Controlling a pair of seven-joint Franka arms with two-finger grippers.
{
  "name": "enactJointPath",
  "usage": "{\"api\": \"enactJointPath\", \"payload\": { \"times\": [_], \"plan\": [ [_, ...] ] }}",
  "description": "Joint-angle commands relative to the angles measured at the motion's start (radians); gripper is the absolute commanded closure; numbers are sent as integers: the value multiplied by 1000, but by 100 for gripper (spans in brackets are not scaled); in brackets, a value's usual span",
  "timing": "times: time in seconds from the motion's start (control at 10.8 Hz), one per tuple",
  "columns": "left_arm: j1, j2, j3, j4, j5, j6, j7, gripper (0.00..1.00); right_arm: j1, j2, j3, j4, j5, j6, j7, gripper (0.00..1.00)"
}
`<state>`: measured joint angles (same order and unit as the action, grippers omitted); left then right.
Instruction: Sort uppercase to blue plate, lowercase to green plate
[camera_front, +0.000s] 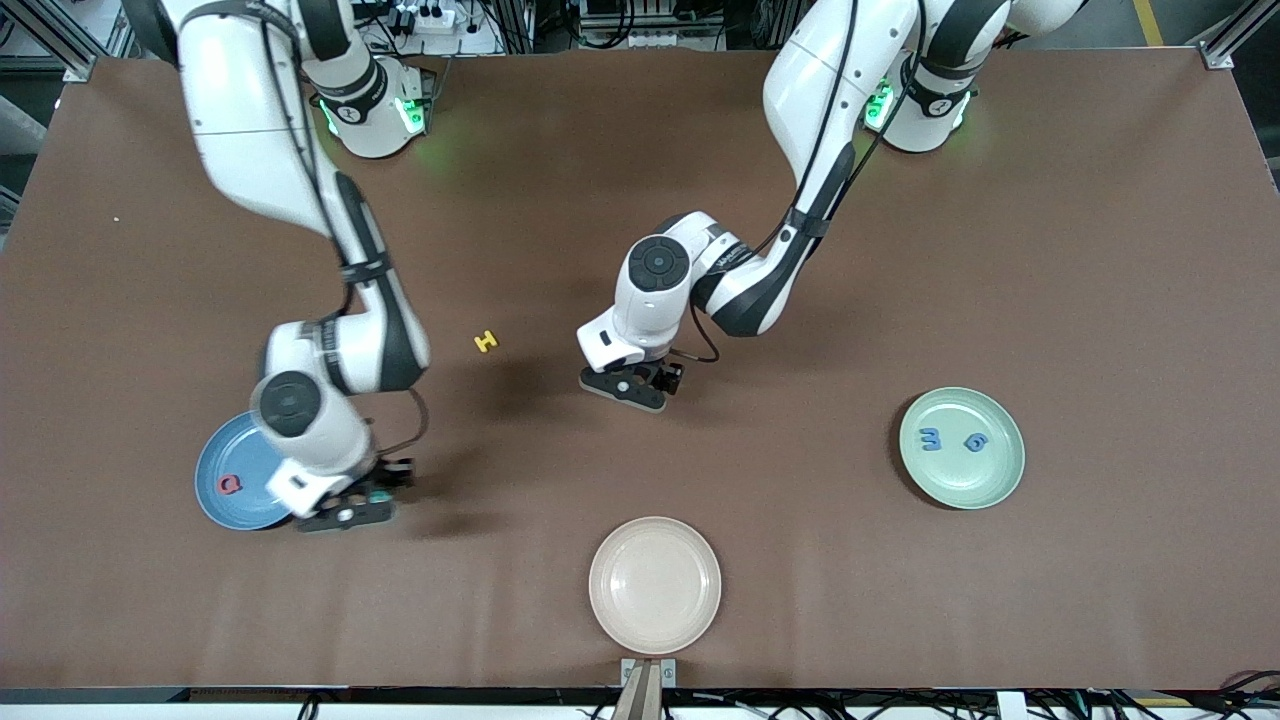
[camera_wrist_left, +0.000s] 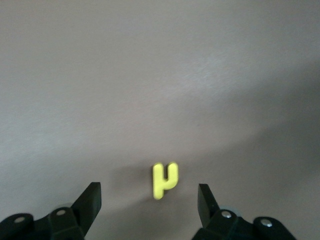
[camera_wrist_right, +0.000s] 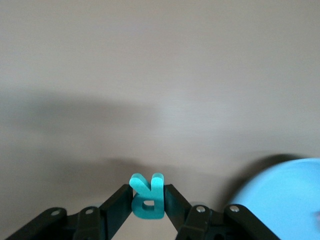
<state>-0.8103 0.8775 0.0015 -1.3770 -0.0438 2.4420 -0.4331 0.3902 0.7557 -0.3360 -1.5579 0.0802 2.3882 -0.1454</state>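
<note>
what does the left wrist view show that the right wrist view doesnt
Only the left wrist view: a small yellow hooked letter lying on the table between the open fingers of the left gripper.

Only the right wrist view: the right gripper shut on the teal R, with the edge of the blue plate beside it.

Both: the bare brown table and the arm's own dark fingers.

Red Q on blue plate; two blue letters on green plate.

Left gripper low, jaws apart; right gripper clamped.
</note>
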Motion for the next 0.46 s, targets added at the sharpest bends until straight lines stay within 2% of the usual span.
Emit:
{"api": "enactJointPath", "payload": {
  "times": [0.0, 0.09, 0.19, 0.28, 0.37],
  "plan": [
    [-30, 63, 11, 67, -31, 52, -15, 22, -97, -22, -9, -8, 13, -14, -254, 100],
    [-39, 72, 12, 67, -31, 74, -15, 30, -137, -25, -9, -10, 16, -15, -326, 100],
    [-47, 84, 17, 67, -31, 84, -15, 31, -163, -24, -8, -16, 21, -15, -356, 100],
    [-49, 89, 18, 67, -31, 84, -15, 31, -160, -22, -8, -21, 21, -20, -353, 34],
    [-49, 89, 18, 64, -30, 84, -13, 32, -151, -24, -6, -30, 23, -49, -352, 0]
  ]
}}
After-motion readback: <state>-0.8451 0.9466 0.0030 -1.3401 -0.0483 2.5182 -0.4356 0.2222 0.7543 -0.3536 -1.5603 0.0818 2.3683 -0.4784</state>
